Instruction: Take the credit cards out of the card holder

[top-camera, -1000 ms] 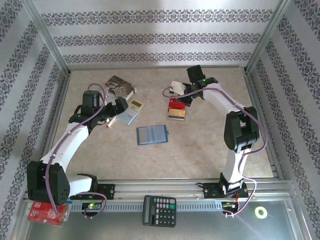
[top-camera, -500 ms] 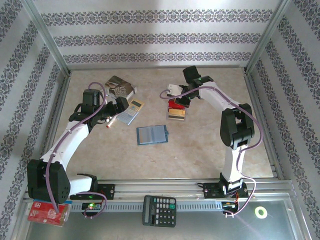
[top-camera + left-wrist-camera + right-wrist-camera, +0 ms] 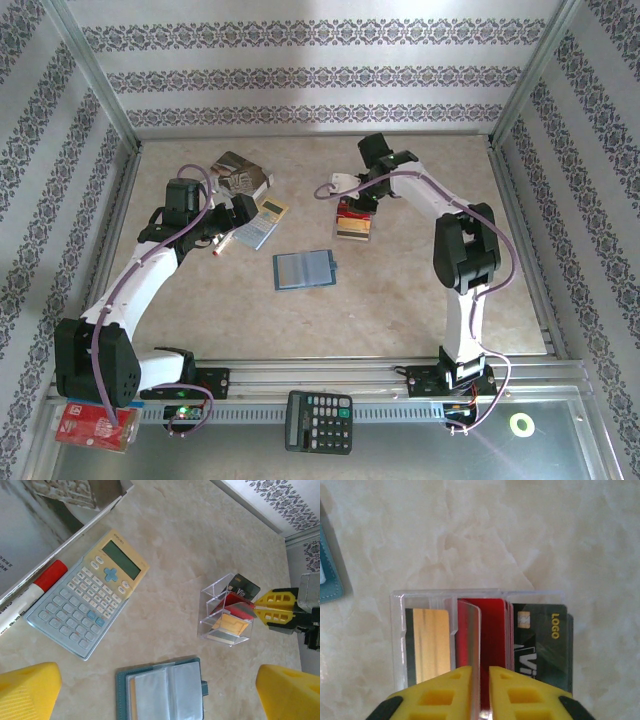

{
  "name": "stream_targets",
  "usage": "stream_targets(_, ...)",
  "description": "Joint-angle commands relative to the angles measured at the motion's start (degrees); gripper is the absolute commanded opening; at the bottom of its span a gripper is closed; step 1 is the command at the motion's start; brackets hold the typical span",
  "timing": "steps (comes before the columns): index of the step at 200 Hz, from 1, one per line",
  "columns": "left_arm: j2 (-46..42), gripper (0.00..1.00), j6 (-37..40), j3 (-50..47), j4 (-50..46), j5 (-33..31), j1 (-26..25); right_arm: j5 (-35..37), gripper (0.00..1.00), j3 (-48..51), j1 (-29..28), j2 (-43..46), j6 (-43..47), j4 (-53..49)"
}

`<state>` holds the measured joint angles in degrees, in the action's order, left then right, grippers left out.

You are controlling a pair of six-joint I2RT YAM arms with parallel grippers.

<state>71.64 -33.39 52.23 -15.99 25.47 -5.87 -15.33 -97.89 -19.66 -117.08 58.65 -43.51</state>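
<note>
The card holder (image 3: 304, 269) is a blue wallet lying open and flat mid-table, grey-blue sleeves up (image 3: 165, 690). A clear plastic stand (image 3: 353, 222) holds the credit cards upright: gold-tan (image 3: 431, 645), red (image 3: 495, 630) and black (image 3: 540, 645). My right gripper (image 3: 480, 680) hangs over the stand, jaws a narrow gap apart, with a thin shiny card edge (image 3: 470, 635) standing loose between them in the red slot. Its yellow fingers (image 3: 275, 610) reach the stand (image 3: 227, 615) from the right. My left gripper (image 3: 157, 675) is wide open above the pocket calculator and marker, holding nothing.
A silver-gold pocket calculator (image 3: 87, 600) and a red-capped marker (image 3: 35, 587) lie left of the wallet, beside a printed box (image 3: 240, 172). A black calculator (image 3: 318, 421) and a red packet (image 3: 92, 425) sit on the front ledge. Aluminium rails frame the table.
My right arm has swung a little left over the stand, and its jaws have parted slightly from shut. The left arm and the wallet have not moved.
</note>
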Motion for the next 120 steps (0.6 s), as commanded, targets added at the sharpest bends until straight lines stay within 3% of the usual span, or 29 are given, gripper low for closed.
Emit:
stream_targets(1,-1.0,1.0,0.4,0.3,-0.8,1.2,0.6,1.6,0.2,-2.9,-0.2,-1.2,-1.2,-1.2)
stream_targets(66,-1.0,1.0,-0.4,-0.8,0.2,1.8,0.6,0.0,0.25,3.0,-0.8,6.7,-9.2,2.4)
stream_targets(93,-0.7,1.0,-0.9,-1.6,1.2,0.7,0.6,0.7,0.23,11.2,-2.8,13.8,-19.7,9.6)
stream_targets(120,-0.3,1.0,-0.8,-2.1,1.3,-1.2,0.6,7.7,0.24,20.7,-7.2,20.7,-33.7,18.2)
